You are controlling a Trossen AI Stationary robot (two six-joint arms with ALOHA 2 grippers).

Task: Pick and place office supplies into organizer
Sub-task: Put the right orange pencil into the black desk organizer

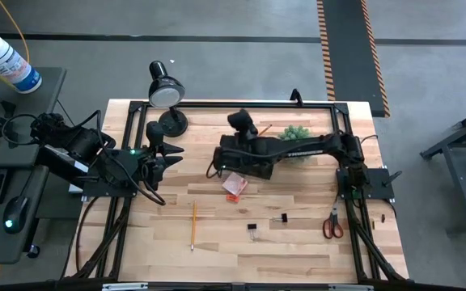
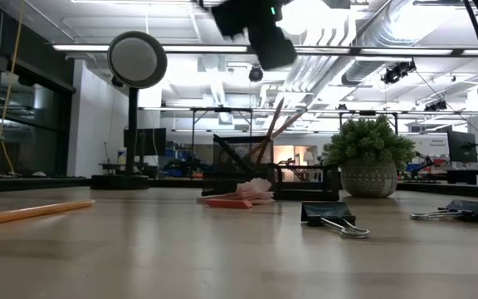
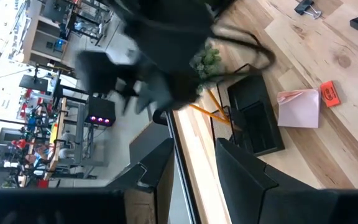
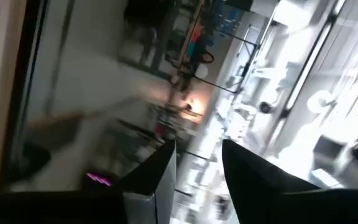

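Right arm stretched over the organizer, loose supplies scattered on the wooden table

The right hand (image 4: 194, 168) and the left hand (image 3: 194, 165) each stood partly open, holding nothing. The black mesh organizer (image 1: 245, 166) sat mid-table with pencils already upright; beside it lay the soft pink sticky-note pad (image 1: 235, 186). The thin, stiff pencil (image 1: 193, 224) looked light and prone to roll, best pinched mid-shaft. Small hard binder clips (image 1: 252, 231) and red-handled scissors (image 1: 332, 226) lay near the front.
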